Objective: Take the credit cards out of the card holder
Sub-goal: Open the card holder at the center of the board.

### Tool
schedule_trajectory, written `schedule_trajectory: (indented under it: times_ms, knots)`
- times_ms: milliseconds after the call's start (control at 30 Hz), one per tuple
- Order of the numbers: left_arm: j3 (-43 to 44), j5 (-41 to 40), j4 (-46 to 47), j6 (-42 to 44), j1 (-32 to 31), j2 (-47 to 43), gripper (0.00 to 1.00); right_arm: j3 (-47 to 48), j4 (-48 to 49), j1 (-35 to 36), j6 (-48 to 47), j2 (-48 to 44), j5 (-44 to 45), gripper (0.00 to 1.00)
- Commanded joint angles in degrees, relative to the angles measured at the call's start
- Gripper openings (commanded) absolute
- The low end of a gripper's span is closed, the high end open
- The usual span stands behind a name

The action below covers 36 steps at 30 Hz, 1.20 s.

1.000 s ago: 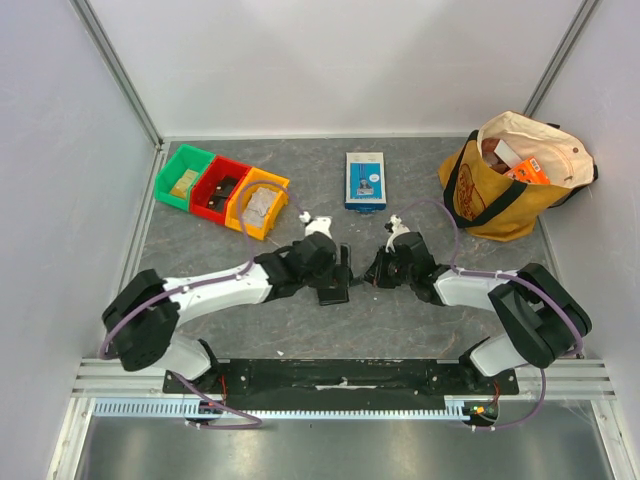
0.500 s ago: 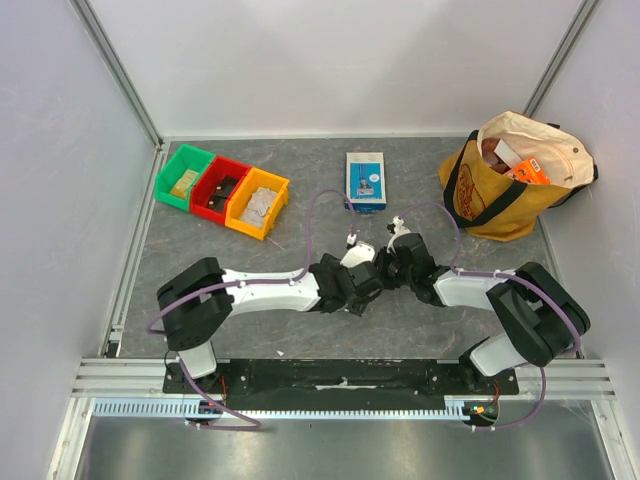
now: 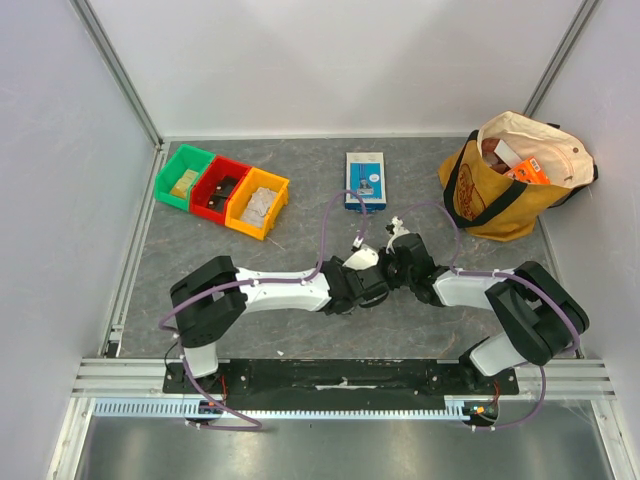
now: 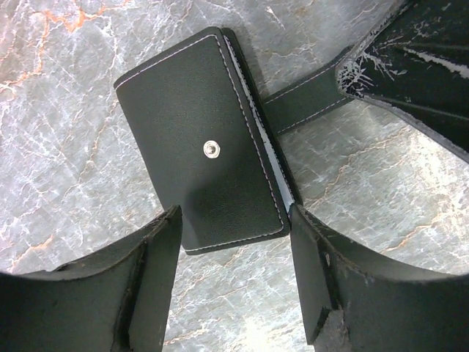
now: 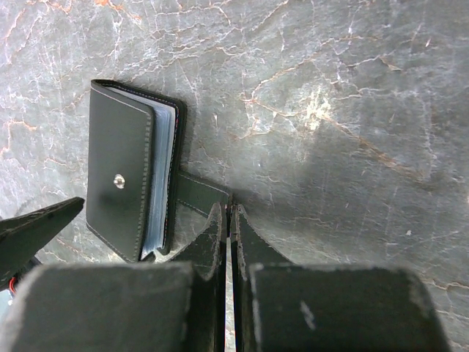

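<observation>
Left gripper has swung in, open astride the black leather card holder; right gripper, seemingly clamping its strap, must hold.

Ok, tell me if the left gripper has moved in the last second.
Yes. The left gripper swung right, from lower left of the blue-and-white box to nearly below it, beside the right gripper, over the card holder.

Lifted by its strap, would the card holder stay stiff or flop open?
Likely flop open, though the card holder lies flat, stitched covers closed. The snap looks undone, so hanging from the strap in the right gripper it may fan open.
</observation>
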Motion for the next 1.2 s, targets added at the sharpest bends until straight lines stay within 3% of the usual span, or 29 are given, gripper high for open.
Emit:
schedule_trajectory:
  times_ms: [0,267,367,500,667,1000,1167]
  knots:
    - [1.0,-3.3,-0.8,0.2,0.0,-4.7,0.65,-0.1,1.2,-0.1,-1.5,0.8,-0.8,0.0]
    - [-3.0,-1.6,1.7,-1.2,2.7,-12.5,0.64,-0.1,-0.7,-0.1,-4.0,0.9,-2.0,0.0]
    - [-5.6,-0.9,2.5,-1.5,5.2,-14.2,0.57,-0.3,-1.0,-0.1,-4.2,0.9,-2.0,0.0]
    - [-8.5,0.9,3.7,-1.9,7.3,-16.3,0.56,-0.2,-1.5,-0.1,-4.6,0.8,-2.1,0.0]
    - [-9.4,6.6,9.2,-0.1,6.2,-17.5,0.8,-0.2,-1.9,-0.1,-5.1,1.0,-2.0,0.0]
    - [-1.4,6.3,7.3,2.3,3.5,-4.3,0.84,0.3,-2.0,-0.1,-5.1,1.1,-2.2,0.0]
    - [2.2,1.9,3.4,1.7,2.6,0.2,0.87,0.3,-2.1,-0.1,-5.1,1.3,-2.3,0.0]
